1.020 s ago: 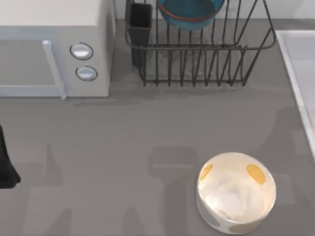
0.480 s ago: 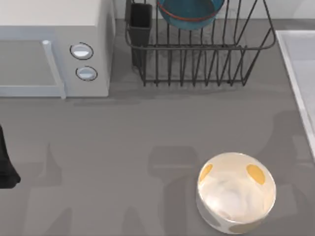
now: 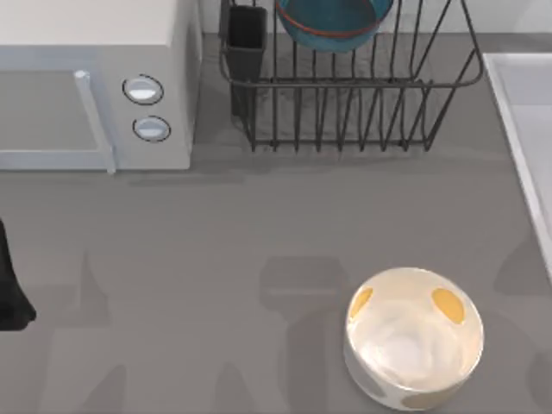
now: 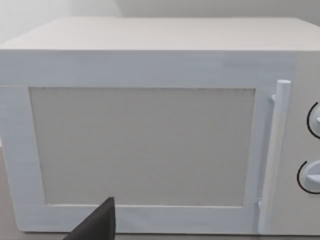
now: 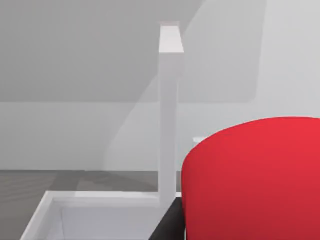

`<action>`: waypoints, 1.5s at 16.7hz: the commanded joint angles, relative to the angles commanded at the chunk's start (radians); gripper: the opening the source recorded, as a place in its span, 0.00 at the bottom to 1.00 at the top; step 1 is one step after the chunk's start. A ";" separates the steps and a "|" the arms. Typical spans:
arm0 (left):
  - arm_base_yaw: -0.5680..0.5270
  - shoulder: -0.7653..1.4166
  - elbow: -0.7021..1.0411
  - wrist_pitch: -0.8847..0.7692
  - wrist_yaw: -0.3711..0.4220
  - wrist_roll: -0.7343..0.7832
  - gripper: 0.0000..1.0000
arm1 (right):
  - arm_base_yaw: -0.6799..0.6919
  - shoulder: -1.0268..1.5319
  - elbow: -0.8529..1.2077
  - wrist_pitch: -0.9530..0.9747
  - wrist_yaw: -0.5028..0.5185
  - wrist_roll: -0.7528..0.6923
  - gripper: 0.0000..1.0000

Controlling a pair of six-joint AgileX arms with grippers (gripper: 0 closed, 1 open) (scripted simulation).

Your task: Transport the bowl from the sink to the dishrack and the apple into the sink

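The right gripper's hold cannot be told, but the apple (image 5: 252, 177) sits right at it, apparently carried, with the sink (image 5: 47, 215) below and ahead for the drop. The bowl (image 3: 332, 21) already rests in the dishrack (image 3: 362, 95). The left arm sits parked facing the microwave (image 4: 150, 125).

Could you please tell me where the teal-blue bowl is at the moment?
In the top view the bowl sits in the dishrack at the table's far edge, right of the microwave and beside the rack's dark cutlery cup.
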 joint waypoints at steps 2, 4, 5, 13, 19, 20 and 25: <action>0.000 0.000 0.000 0.000 0.000 0.000 1.00 | -0.001 0.121 -0.020 0.153 0.002 0.000 0.00; 0.000 0.000 0.000 0.000 0.000 0.000 1.00 | -0.001 0.229 -0.040 0.286 0.006 -0.001 0.00; 0.000 0.000 0.000 0.000 0.000 0.000 1.00 | -0.001 0.275 -0.049 0.339 0.008 -0.001 0.00; 0.000 0.000 0.000 0.000 0.000 0.000 1.00 | 0.000 0.379 -0.072 0.448 0.015 -0.001 0.00; 0.000 0.000 0.000 0.000 0.000 0.000 1.00 | 0.000 0.379 -0.072 0.448 0.015 -0.001 0.45; 0.000 0.000 0.000 0.000 0.000 0.000 1.00 | 0.000 0.379 -0.072 0.448 0.015 -0.001 0.53; 0.000 0.000 0.000 0.000 0.000 0.000 1.00 | 0.000 0.379 -0.072 0.448 0.015 -0.001 0.90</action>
